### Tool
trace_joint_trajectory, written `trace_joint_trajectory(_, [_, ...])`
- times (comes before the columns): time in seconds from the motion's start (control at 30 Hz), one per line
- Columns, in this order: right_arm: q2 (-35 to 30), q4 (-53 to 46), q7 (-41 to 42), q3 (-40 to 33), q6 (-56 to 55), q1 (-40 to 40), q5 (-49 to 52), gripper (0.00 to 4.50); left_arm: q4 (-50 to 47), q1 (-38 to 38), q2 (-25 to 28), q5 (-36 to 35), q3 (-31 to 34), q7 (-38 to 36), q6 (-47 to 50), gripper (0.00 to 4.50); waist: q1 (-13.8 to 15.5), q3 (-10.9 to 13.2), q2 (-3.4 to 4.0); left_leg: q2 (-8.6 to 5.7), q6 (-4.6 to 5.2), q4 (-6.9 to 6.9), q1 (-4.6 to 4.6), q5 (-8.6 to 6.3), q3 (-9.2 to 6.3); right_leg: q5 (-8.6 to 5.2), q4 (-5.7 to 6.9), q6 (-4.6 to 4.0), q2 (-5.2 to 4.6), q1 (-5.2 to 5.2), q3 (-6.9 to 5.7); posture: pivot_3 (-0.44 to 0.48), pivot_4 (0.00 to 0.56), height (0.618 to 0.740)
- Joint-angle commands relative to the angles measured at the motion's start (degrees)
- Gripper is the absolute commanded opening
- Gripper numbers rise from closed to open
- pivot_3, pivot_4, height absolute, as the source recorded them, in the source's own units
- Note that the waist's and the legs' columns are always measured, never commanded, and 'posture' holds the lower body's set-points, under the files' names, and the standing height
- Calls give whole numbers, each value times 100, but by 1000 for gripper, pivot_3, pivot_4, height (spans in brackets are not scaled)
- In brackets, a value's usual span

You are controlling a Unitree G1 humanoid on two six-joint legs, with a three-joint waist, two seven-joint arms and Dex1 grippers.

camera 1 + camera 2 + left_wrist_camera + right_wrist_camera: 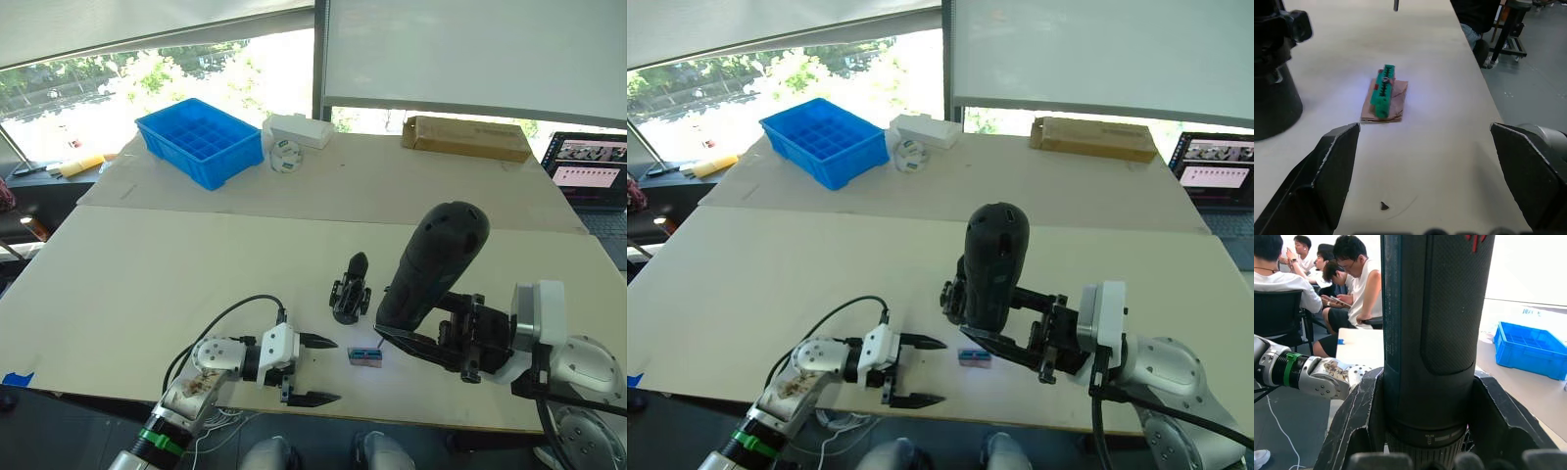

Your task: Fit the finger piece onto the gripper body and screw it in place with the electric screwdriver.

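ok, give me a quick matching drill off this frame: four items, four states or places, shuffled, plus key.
Items:
1. electric screwdriver
2. gripper body
3. left gripper
4. blue tray

States/places:
A. open, holding nothing
B. standing upright on the table, untouched
C. far end of the table, by the window
D. clamped in the right gripper

Pairs: 1-D, 2-B, 3-A, 4-C
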Motion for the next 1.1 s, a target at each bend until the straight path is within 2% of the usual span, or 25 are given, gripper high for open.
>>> trace_joint_trajectory(0.03, [131, -69, -54, 21, -245, -110, 58, 1914, 289, -108, -67, 125, -60, 74, -153, 4480, 4, 0, 0, 0, 0, 0, 0, 0, 0, 0, 0, 0, 0, 0, 0, 0, 150, 740])
trace_joint_trajectory(0.5, [304, 367, 39, 429, -358, -367, -374, 1914, 797, -444, -335, 234, -270, -9, -317, 4480, 57, -2, 1, -4, 5, 5, 5, -1, 1, 3, 0, 4, 1, 8, -7, 0, 150, 740])
trace_joint_trajectory(0.73, [401, 325, 120, 538, -487, -94, -462, 1914, 869, -471, -379, 163, -260, -104, -385, 4480, 72, -3, 2, -6, 9, 6, 6, -2, -1, 3, -1, 5, -1, 11, -6, 0, 150, 740])
trace_joint_trajectory(1.1, [436, 520, 184, 505, -626, -110, -517, 1914, 1099, -646, -384, 159, -179, -245, -486, 4480, 73, -3, 2, -7, 10, 8, 8, -3, -1, 4, 0, 7, -1, 12, -8, 0, 150, 740])
